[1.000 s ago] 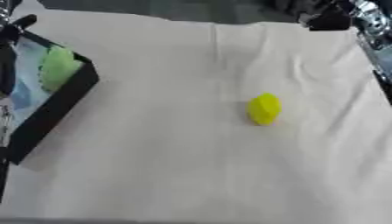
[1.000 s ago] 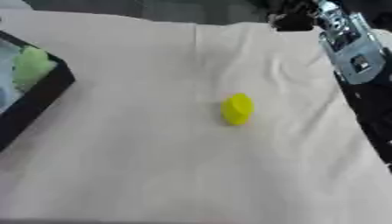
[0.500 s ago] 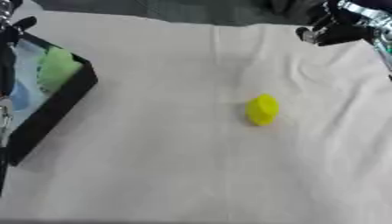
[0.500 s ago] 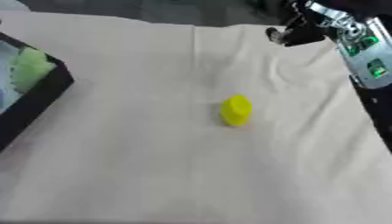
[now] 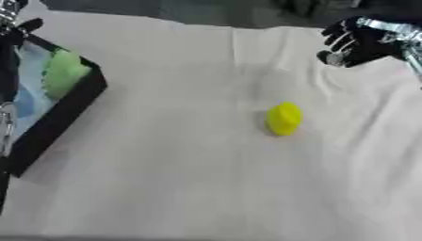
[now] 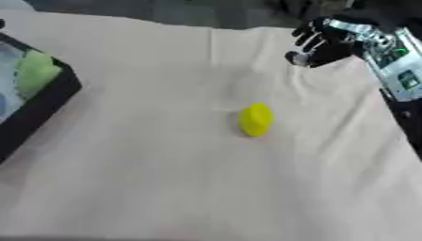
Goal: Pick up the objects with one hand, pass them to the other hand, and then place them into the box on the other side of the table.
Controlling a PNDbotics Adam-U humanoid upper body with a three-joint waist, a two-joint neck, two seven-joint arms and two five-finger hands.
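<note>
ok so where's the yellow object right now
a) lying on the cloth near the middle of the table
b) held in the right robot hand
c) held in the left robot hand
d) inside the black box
a: the yellow object lies alone on the cloth, apart from the black box at the left edge and from the right robot hand, which hangs empty near the upper right.

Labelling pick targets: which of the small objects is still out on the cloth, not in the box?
The yellow object, alone on the cloth mid-table. The green object already lies inside the black box at left.
</note>
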